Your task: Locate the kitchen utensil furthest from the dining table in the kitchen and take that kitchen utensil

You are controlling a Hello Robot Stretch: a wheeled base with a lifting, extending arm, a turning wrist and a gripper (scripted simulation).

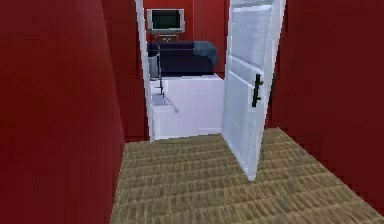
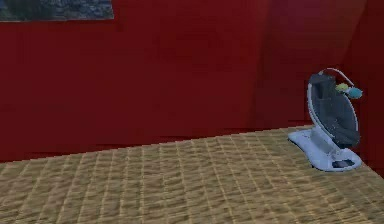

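No kitchen utensil or dining table can be made out here. In the forward view a white door (image 1: pixel 249 85) stands ajar, and the doorway (image 1: pixel 185 85) beside it leads into another room with a pale floor (image 1: pixel 190 110). In that room stand a dark sofa (image 1: pixel 185 58) and a screen (image 1: pixel 165 19) on the far red wall.
Red walls (image 1: pixel 55 90) flank the doorway closely on both sides. The floor here is woven tan carpet (image 1: pixel 210 185). In the arm side view a baby swing seat (image 2: pixel 332 120) on a white base stands at the right, before a red wall (image 2: pixel 150 70) with a picture frame (image 2: pixel 55 9) at top left.
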